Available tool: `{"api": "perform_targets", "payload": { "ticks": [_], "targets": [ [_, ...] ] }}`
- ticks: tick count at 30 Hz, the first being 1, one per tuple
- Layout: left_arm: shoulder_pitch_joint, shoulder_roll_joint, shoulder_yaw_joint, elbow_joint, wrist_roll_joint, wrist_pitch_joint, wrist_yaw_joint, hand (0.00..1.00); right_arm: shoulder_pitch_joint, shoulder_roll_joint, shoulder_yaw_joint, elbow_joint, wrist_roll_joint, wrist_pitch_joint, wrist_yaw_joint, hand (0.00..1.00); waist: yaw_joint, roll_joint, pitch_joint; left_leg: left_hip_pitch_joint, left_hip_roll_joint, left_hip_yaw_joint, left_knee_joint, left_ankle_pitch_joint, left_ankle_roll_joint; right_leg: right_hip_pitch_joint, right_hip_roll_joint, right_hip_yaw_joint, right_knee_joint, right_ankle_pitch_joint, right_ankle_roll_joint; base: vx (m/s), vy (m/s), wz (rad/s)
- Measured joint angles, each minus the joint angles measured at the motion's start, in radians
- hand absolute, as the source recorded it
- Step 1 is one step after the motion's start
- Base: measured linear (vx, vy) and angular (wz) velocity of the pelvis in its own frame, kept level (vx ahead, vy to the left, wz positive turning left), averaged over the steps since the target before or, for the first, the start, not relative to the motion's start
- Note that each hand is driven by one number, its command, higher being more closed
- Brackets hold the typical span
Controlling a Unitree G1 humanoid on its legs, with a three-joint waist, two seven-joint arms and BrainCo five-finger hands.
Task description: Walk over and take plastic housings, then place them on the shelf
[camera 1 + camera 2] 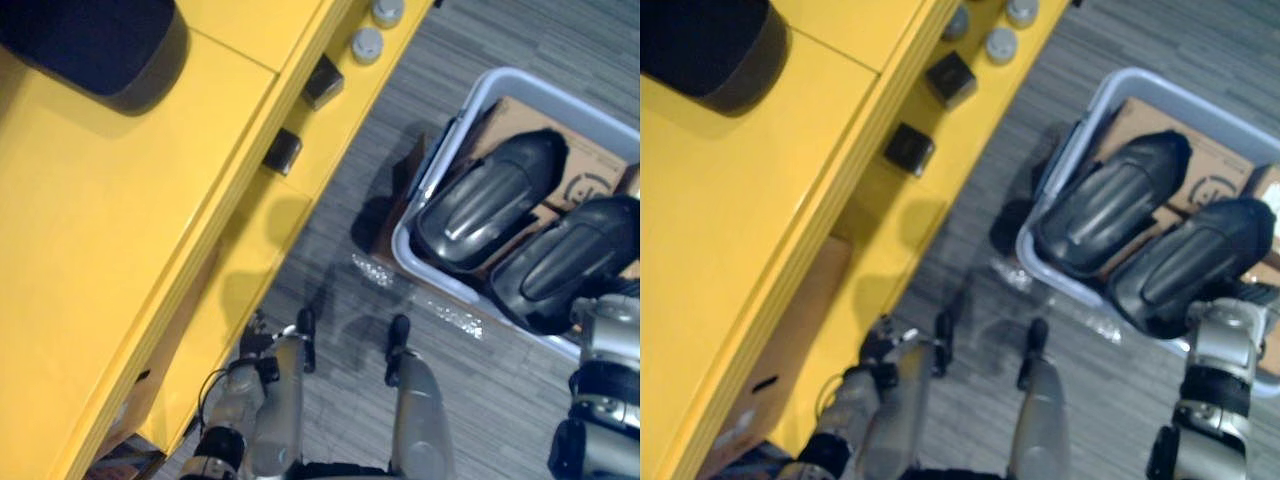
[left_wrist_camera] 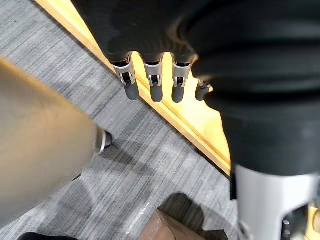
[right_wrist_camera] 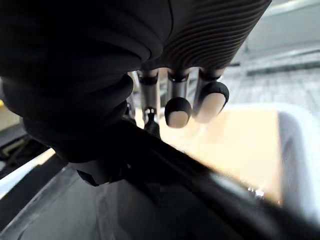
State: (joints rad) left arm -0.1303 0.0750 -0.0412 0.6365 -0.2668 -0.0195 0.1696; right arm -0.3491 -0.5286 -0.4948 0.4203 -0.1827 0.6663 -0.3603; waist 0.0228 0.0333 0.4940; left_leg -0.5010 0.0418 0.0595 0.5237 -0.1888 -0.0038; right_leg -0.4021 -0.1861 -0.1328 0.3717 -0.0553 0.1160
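We found two dark grey, glossy, elongated plastic housings lying side by side on cardboard inside a pale grey plastic bin; the yellow shelf stood just beside that bin.

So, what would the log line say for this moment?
phase: at bin | right hand: at nearer housing | left hand: open, beside yellow shelf | second housing: in bin

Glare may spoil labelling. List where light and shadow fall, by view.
Left eye view: highlights streak the left housing and the right housing in the grey bin; glints dot the floor beside it. Right wrist view: the right hand has brightly lit fingertips.
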Motion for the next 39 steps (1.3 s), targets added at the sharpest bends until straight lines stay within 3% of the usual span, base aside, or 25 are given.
{"api": "perform_targets", "payload": {
  "ticks": [7, 10, 14, 19, 21, 22, 26, 27, 29, 33, 35, 38, 39],
  "targets": [
    [0.081, 0.046, 0.029, -0.031, 0.002, 0.011, -0.067, 0.0, 0.118, 0.025, -0.006, 0.032, 0.001, -0.005, 0.038, 1.0, -0.041, -0.071, -0.041, 0.162, -0.003, 0.006, -0.121, 0.02, -0.013, 0.164, 0.017, -0.002, -0.149, 0.038, 0.004, 0.09, -0.032, -0.04],
    [0.108, 0.07, 0.033, -0.045, -0.002, 0.044, -0.108, 0.0, 0.19, 0.058, -0.04, 0.032, 0.001, -0.013, 0.037, 1.0, -0.05, -0.099, -0.087, 0.224, -0.017, 0.003, -0.188, 0.041, -0.018, 0.219, 0.014, -0.008, -0.202, 0.048, 0.005, 0.12, -0.037, 0.05],
    [0.137, 0.071, 0.038, -0.077, -0.002, 0.061, -0.152, 0.0, 0.231, 0.073, -0.047, 0.029, 0.001, -0.023, 0.019, 1.0, -0.085, -0.105, -0.154, 0.272, -0.034, -0.002, -0.257, 0.064, -0.016, 0.273, 0.006, -0.03, -0.271, 0.072, 0.005, 0.1, -0.007, 0.09],
    [0.176, 0.078, -0.026, -0.408, -0.012, 0.119, -0.229, 0.0, 0.303, 0.137, -0.093, -0.11, 0.0, -0.086, -0.075, 1.0, -0.094, -0.104, -0.231, 0.337, -0.05, -0.002, -0.346, 0.091, -0.017, 0.316, -0.003, -0.032, -0.307, 0.075, 0.007, 0.05, -0.009, 0.03],
    [0.156, 0.087, -0.061, -0.532, -0.033, 0.177, -0.269, 0.0, 0.324, 0.14, -0.093, -0.178, -0.014, -0.125, -0.093, 1.0, -0.099, -0.102, -0.251, 0.358, -0.053, 0.001, -0.362, 0.092, -0.017, 0.334, -0.005, -0.033, -0.317, 0.075, 0.008, 0.03, 0.0, -0.01],
    [0.135, 0.101, -0.088, -0.604, -0.052, 0.23, -0.309, 0.0, 0.329, 0.14, -0.093, -0.225, -0.04, -0.155, -0.105, 1.0, -0.113, -0.098, -0.271, 0.366, -0.053, 0.002, -0.364, 0.092, -0.017, 0.343, -0.006, -0.034, -0.32, 0.075, 0.008, 0.06, 0.006, 0.02],
    [-0.011, 0.17, -0.177, -0.673, -0.131, 0.375, -0.416, 0.0, 0.32, 0.125, -0.069, -0.354, -0.129, -0.279, -0.135, 1.0, -0.139, -0.093, -0.317, 0.423, -0.047, 0.021, -0.382, 0.09, -0.016, 0.389, -0.003, -0.029, -0.334, 0.092, 0.0, 0.03, 0.012, -0.08],
    [-0.016, 0.172, -0.179, -0.673, -0.133, 0.378, -0.419, 0.0, 0.319, 0.123, -0.067, -0.356, -0.131, -0.282, -0.135, 1.0, -0.139, -0.093, -0.319, 0.424, -0.047, 0.024, -0.382, 0.09, -0.016, 0.389, -0.003, -0.029, -0.335, 0.094, 0.0, -0.01, 0.019, -0.35],
    [-0.117, 0.23, -0.206, -0.669, -0.198, 0.429, -0.465, 0.0, 0.279, 0.078, -0.028, -0.386, -0.147, -0.363, -0.143, 1.0, -0.147, -0.095, -0.329, 0.455, -0.043, 0.063, -0.392, 0.086, -0.01, 0.402, 0.001, -0.017, -0.351, 0.118, -0.002, -0.03, 0.01, -0.44],
    [-0.246, 0.289, -0.249, -0.627, -0.279, 0.473, -0.52, 0.0, 0.232, 0.023, 0.037, -0.403, -0.151, -0.466, -0.143, 1.0, -0.156, -0.099, -0.366, 0.484, -0.043, 0.101, -0.421, 0.074, -0.004, 0.404, -0.001, 0.024, -0.36, 0.123, -0.002, -0.03, 0.027, -0.36],
    [-0.307, 0.294, -0.286, -0.58, -0.283, 0.492, -0.536, 0.0, 0.194, -0.012, 0.092, -0.416, -0.169, -0.54, -0.139, 1.0, -0.18, -0.094, -0.393, 0.492, -0.041, 0.108, -0.429, 0.082, -0.01, 0.404, -0.002, 0.028, -0.362, 0.123, -0.002, 0.01, 0.01, -0.13],
    [-0.352, 0.293, -0.327, -0.549, -0.283, 0.521, -0.533, 0.0, 0.147, -0.034, 0.122, -0.418, -0.177, -0.607, -0.115, 1.0, -0.196, -0.091, -0.398, 0.501, -0.037, 0.115, -0.433, 0.086, -0.013, 0.406, 0.002, 0.033, -0.364, 0.123, -0.002, 0.01, -0.02, -0.1],
    [-0.372, 0.287, -0.337, -0.531, -0.287, 0.539, -0.526, 0.0, 0.128, -0.044, 0.135, -0.423, -0.185, -0.655, -0.092, 1.0, -0.203, -0.09, -0.399, 0.509, -0.036, 0.116, -0.442, 0.094, -0.016, 0.406, 0.004, 0.034, -0.367, 0.124, -0.002, 0.0, 0.0, 0.0]
  ]
}}
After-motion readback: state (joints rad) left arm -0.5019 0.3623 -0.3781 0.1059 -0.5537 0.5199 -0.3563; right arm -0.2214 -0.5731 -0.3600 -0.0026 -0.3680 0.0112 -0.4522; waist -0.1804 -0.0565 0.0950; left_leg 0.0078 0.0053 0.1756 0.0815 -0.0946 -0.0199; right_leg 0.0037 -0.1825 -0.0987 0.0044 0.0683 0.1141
